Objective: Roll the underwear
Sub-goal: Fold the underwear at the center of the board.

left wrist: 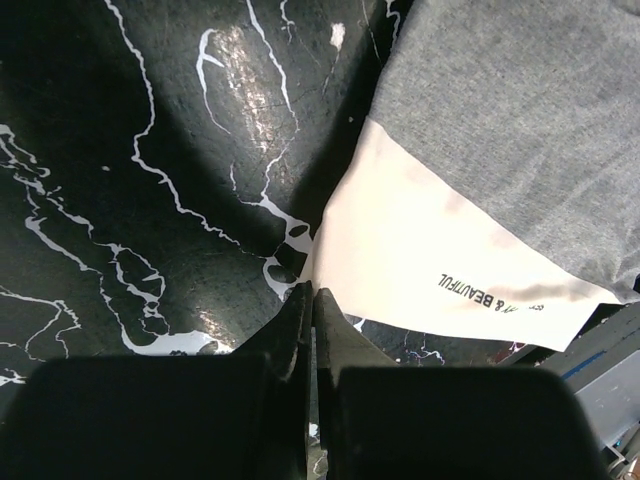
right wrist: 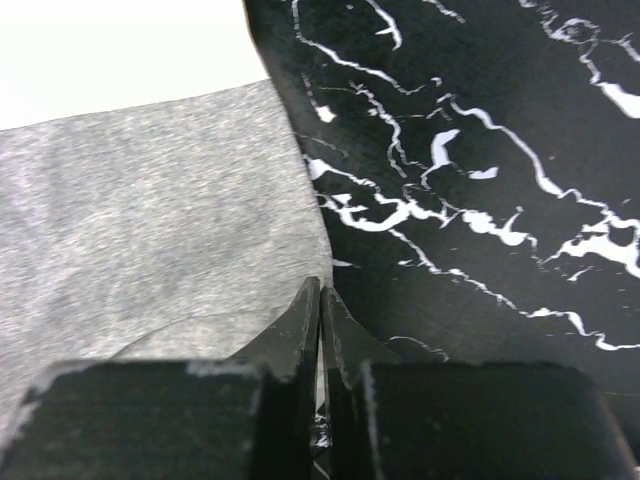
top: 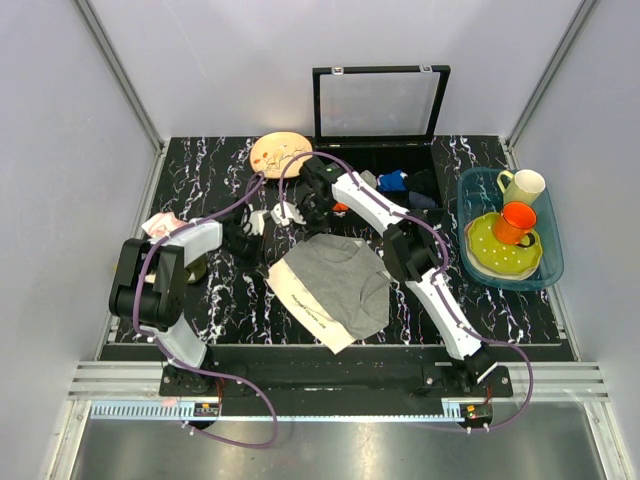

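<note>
- Top external view is showing the underwear [top: 340, 280] lying spread flat near the middle of the table [top: 200, 170], between the two arms, with its cream waistband [left wrist: 430, 260] facing the near-left side.
- I am judging that rolling is not yet begun. No fold or roll is showing in the cloth, so the step in hand is the grip on an edge.
- Left gripper [left wrist: 311, 295] is sitting at the waistband's corner, jaws pressed together with the cloth between them.
- Right gripper [right wrist: 320, 290] is sitting at the grey side edge, jaws likewise together; I am seeing the cloth pinched.
- Next move, as I am reading it, is calling for the jaws to turn the cloth over evenly. An uneven pull would be skewing the roll.
- Fabric is looking like soft, matte, heathered grey knit. The waistband is looking smoother and paler, carrying small dark print.
- Table is showing glossy black marble pattern with white veins, so I am expecting the cloth to slide easily.
</note>
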Controlling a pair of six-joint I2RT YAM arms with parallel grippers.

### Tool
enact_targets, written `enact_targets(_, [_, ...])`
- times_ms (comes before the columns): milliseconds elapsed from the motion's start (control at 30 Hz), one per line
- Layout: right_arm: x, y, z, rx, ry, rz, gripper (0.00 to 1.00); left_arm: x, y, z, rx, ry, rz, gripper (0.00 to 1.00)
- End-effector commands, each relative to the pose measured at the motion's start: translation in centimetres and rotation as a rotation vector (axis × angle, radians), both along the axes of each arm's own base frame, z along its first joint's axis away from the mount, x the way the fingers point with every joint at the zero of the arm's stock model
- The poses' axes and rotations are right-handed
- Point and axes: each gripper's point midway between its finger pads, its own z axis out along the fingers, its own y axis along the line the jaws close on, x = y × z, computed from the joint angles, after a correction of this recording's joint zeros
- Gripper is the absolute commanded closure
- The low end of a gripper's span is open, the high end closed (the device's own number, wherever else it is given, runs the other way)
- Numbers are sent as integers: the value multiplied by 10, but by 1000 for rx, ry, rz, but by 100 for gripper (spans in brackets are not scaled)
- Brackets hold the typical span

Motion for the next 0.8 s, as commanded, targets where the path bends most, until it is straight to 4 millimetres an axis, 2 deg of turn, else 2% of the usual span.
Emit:
enact_targets(0, [-12,-8,13,-33,36,5,97,17,-2,20,-33,-64,11,100])
enact_targets(67, [-13,-8,19,-28,34,4,100,17,-1,21,-35,-71,10,100])
enact_targets(267, [-14,-7,43,-1,25,-20,100,20,-4,31,-56,-105,4,100])
enact_targets(500, [-18,1,94,82,30,-99,100,15,-19,74,-173,-212,-5,100])
enact_targets(567, [-24,-2,99,83,48,-107,100,9,-30,87,-229,-222,-25,100])
enact_targets(600, [-27,-5,111,96,37,-109,100,8,-32,90,-238,-223,-29,100])
enact_targets(667, [-35,-11,109,82,59,-114,100,3,-39,93,-250,-213,-38,100])
enact_targets(700, [-38,-15,123,99,42,-118,100,1,-42,93,-250,-203,-41,100])
enact_targets(733, [-46,-22,114,76,69,-122,100,-1,-43,94,-250,-197,-44,100])
enact_targets(767, [-46,-24,116,86,57,-125,100,-6,-48,92,-250,-175,-53,100])
